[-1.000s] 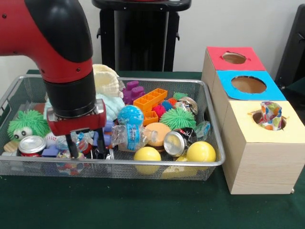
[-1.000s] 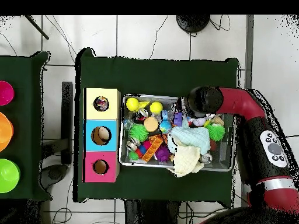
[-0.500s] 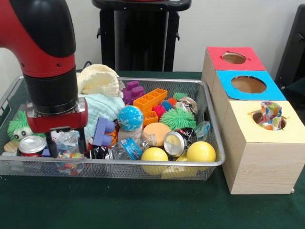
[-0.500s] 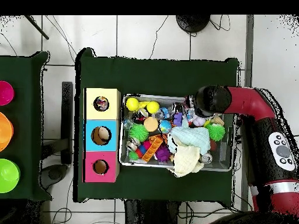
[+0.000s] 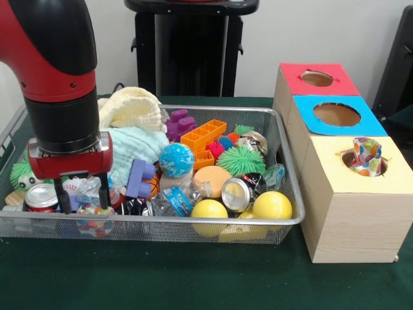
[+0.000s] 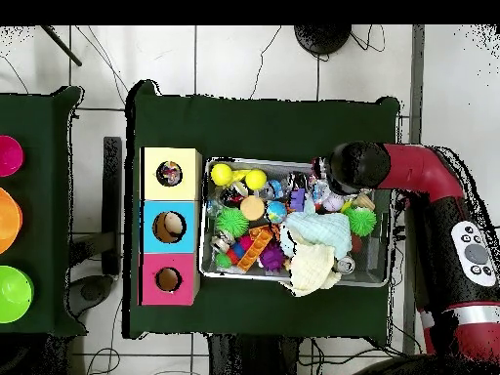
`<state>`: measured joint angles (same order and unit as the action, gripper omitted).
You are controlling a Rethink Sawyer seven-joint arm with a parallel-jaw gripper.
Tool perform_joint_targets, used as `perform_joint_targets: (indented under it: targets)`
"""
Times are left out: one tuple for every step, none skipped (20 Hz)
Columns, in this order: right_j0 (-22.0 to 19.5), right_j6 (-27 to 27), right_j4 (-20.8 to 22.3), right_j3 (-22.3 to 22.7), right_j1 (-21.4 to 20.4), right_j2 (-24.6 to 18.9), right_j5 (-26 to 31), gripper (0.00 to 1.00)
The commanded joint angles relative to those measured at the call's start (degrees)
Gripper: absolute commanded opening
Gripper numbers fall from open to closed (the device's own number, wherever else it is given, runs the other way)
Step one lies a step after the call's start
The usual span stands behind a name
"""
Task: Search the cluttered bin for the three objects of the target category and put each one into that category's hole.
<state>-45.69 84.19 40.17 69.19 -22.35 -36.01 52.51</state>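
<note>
The claw (image 5: 82, 194) hangs low in the bin (image 5: 193, 223) with its two fingers spread apart, straddling a crinkled clear wrapper (image 5: 87, 188) but not closed on it. One wrapper (image 5: 366, 155) already stands in the yellow box (image 5: 361, 194), so wrappers appear to be the target; another lies just beside the claw toward the yellow balls (image 5: 208, 210). Such film is probably light, limp and slippery, best pinched across a bunched fold.

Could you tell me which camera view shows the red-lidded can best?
The front view: the can lies unobstructed at the basket's near corner beside the open claw. In the overhead view, the arm hides it.
</note>
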Motion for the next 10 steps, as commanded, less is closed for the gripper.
perform_joint_targets:
  targets:
    - [-0.7, -13.0, 4.3, 1.7, 2.4, 1.8, -2.1, 1.0]
    - [-0.8, -12.1, 4.3, 2.8, 2.2, 2.0, -2.9, 1.0]
    - [-1.0, -11.2, 4.3, 4.0, 1.9, 2.3, -3.5, 1.0]
    - [-1.1, -10.3, 4.3, 5.1, 1.6, 2.6, -4.0, 1.0]
    - [-1.0, -9.5, 4.4, 5.9, 1.2, 2.9, -4.4, 1.0]
    - [-0.9, -8.8, 4.4, 6.8, 0.8, 3.2, -4.8, 1.0]
    - [-0.7, -8.1, 4.5, 7.3, 0.6, 3.4, -5.2, 1.0]
    - [-0.6, -7.9, 4.5, 7.5, 0.9, 3.6, -5.4, 1.0]
    - [-0.5, -7.7, 4.4, 7.6, 1.1, 3.8, -5.6, 1.0]
    - [-0.6, -7.3, 4.5, 8.1, 1.5, 4.0, -6.2, 1.0]
